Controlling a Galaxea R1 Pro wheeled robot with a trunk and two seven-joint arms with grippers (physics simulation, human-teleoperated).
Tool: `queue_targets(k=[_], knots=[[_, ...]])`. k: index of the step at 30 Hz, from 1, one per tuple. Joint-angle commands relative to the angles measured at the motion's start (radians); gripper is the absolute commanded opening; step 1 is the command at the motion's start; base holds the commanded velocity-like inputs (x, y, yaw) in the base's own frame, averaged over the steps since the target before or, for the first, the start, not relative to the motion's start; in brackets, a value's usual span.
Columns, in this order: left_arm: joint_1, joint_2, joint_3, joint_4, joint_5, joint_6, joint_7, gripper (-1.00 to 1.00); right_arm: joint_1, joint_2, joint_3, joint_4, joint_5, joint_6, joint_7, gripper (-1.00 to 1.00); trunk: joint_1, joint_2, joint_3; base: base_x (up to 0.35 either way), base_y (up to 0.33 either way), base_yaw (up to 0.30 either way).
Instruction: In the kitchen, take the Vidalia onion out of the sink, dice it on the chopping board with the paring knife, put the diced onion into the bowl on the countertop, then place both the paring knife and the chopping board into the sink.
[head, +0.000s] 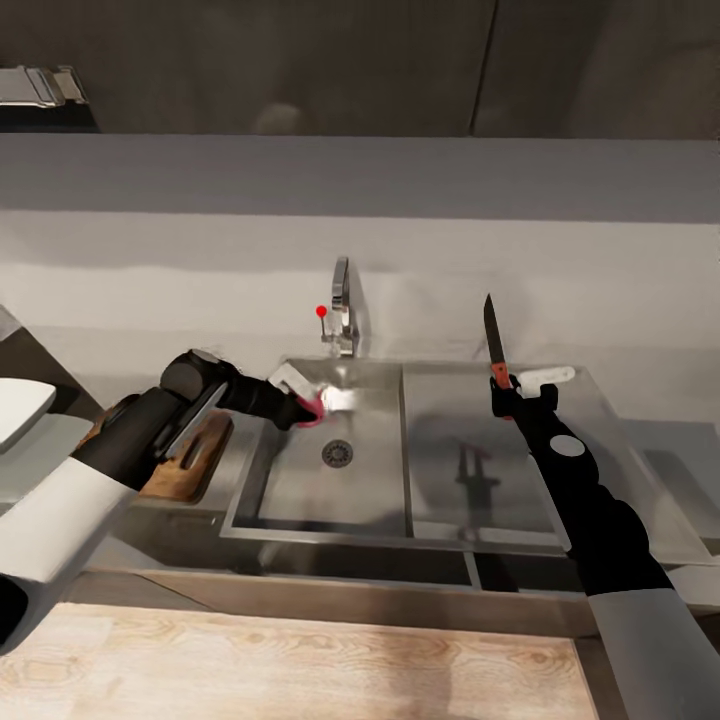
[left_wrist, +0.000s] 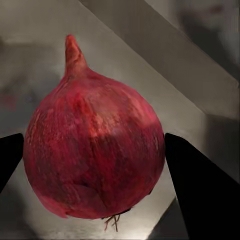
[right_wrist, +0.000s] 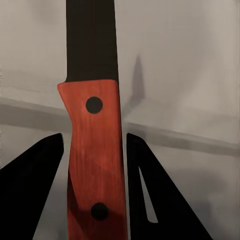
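My left gripper (head: 303, 407) reaches over the basin of the sink (head: 300, 490) and is shut on the Vidalia onion (head: 312, 408). The onion (left_wrist: 95, 145) is dark red with a pointed tip, and a black finger (left_wrist: 200, 190) presses each side. My right gripper (head: 506, 396) hovers above the drainer, shut on the paring knife (head: 493, 345), whose dark blade points up. Its red handle (right_wrist: 95, 160) sits between the fingers (right_wrist: 40, 185). The brown chopping board (head: 195, 460) lies left of the sink, partly under my left arm. The white bowl (head: 15, 410) shows at the far left edge.
A chrome tap (head: 343, 310) with a red knob (head: 321, 311) stands behind the basin, whose round drain (head: 337, 453) is in its middle. Grey countertop (head: 680, 440) runs to the right of the drainer. A pale wooden surface (head: 300, 660) lies nearest me.
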Motion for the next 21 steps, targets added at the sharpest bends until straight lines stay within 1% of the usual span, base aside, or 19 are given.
queue_targets(k=[1, 3, 4, 6, 7, 8, 9, 11, 14, 17, 19, 20, 21], knots=[[0.001, 0.010, -0.002, 0.000, 0.017, 0.006, -0.007, -1.00, -0.001, -0.001, 0.003, -0.001, 0.007, 0.007, -0.005, -1.00, 0.001, -0.002, -0.001, 0.000, 0.000, 0.000], [0.018, 0.033, -0.003, 0.005, 0.020, -0.021, -0.031, -1.00, -0.001, -0.001, 0.003, -0.001, 0.006, 0.007, -0.005, -1.00, 0.001, -0.002, 0.002, 0.000, 0.000, 0.000], [0.023, 0.036, -0.003, 0.009, 0.021, -0.033, -0.034, -1.00, -0.001, -0.001, 0.003, -0.001, 0.006, 0.007, -0.005, -1.00, 0.001, -0.002, 0.003, 0.000, 0.000, 0.000], [0.042, 0.044, -0.001, 0.042, 0.026, -0.100, -0.042, -1.00, -0.001, -0.001, 0.003, -0.001, -0.004, 0.007, -0.005, -1.00, 0.001, -0.002, 0.005, 0.000, 0.000, 0.000], [0.049, 0.046, 0.003, 0.077, 0.041, -0.163, -0.044, -1.00, -0.001, -0.001, 0.003, -0.001, -0.018, 0.007, -0.005, -1.00, 0.001, -0.002, 0.007, -0.006, 0.000, 0.000], [0.055, 0.049, 0.013, 0.131, 0.099, -0.251, -0.046, -1.00, -0.001, -0.001, 0.003, -0.001, -0.042, 0.007, -0.005, -1.00, 0.001, -0.002, 0.008, -0.069, 0.021, 0.000], [0.055, 0.049, 0.014, 0.145, 0.112, -0.266, -0.046, -1.00, -0.001, -0.001, 0.002, -0.001, -0.045, 0.007, -0.005, -1.00, 0.001, -0.002, 0.009, -0.081, 0.045, 0.000], [0.057, 0.050, 0.017, 0.198, 0.148, -0.316, -0.048, -1.00, -0.001, -0.001, 0.002, -0.001, -0.051, 0.007, -0.005, -1.00, 0.001, -0.002, 0.011, -0.107, 0.109, 0.000], [0.058, 0.048, 0.021, 0.230, 0.166, -0.367, -0.049, -1.00, -0.001, -0.001, 0.002, -0.001, -0.054, 0.007, -0.005, -1.00, 0.001, -0.002, 0.014, -0.130, 0.188, 0.000], [0.058, 0.047, 0.026, 0.237, 0.174, -0.393, -0.050, -1.00, -0.001, -0.001, 0.003, -0.001, -0.057, 0.007, -0.005, -1.00, 0.001, -0.002, 0.017, -0.177, 0.254, 0.000], [0.058, 0.048, 0.041, 0.238, 0.175, -0.397, -0.056, -1.00, 0.000, -0.001, 0.003, -0.001, -0.057, 0.007, -0.005, -1.00, 0.001, -0.002, 0.019, -0.177, 0.269, 0.000], [0.058, 0.048, 0.057, 0.238, 0.176, -0.398, -0.062, -1.00, -0.001, -0.001, 0.003, -0.001, -0.057, 0.007, -0.005, -1.00, 0.001, -0.002, 0.020, -0.137, 0.278, 0.000], [0.058, 0.048, 0.066, 0.238, 0.176, -0.398, -0.064, -1.00, -0.001, -0.001, 0.003, -0.001, -0.057, 0.007, -0.005, -1.00, 0.001, -0.002, 0.021, -0.106, 0.283, 0.000]])
